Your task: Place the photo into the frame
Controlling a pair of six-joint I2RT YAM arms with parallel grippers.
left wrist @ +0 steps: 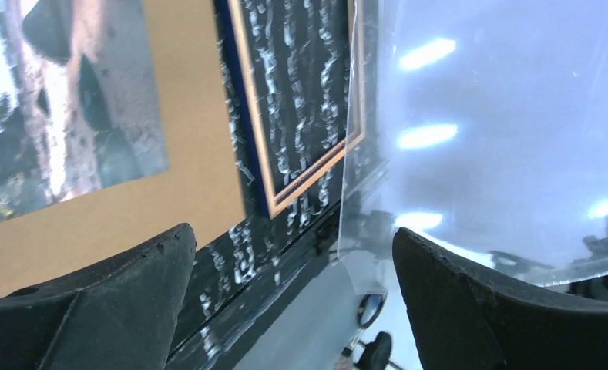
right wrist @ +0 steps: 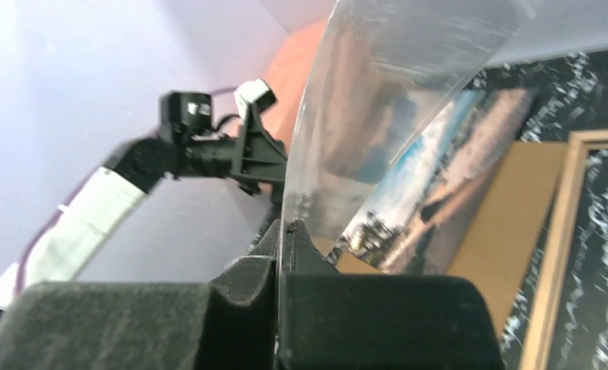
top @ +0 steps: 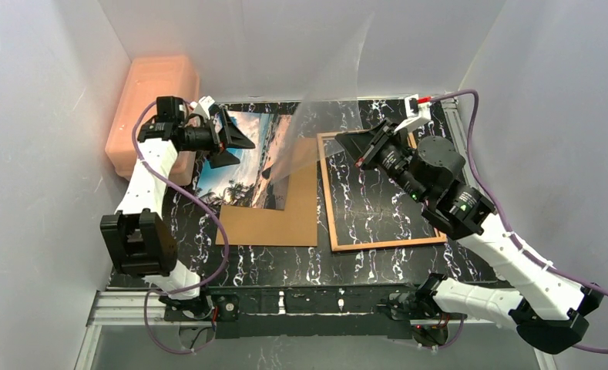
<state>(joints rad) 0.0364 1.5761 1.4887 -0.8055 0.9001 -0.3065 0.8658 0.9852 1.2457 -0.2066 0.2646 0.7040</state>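
Observation:
The photo, a beach print, lies flat on a brown backing board left of centre. The frame lies on the table to the right, its wood-brown edges up and nothing inside it. My right gripper is shut on the lower edge of a clear pane, which it holds up tilted over the board. In the right wrist view the fingers pinch the pane. My left gripper hovers open above the photo's left part. Between its fingers there is nothing.
An orange plastic bin stands at the back left against the white wall. White walls close in the table on three sides. The left wrist view shows the frame's corner beside the board and the pane.

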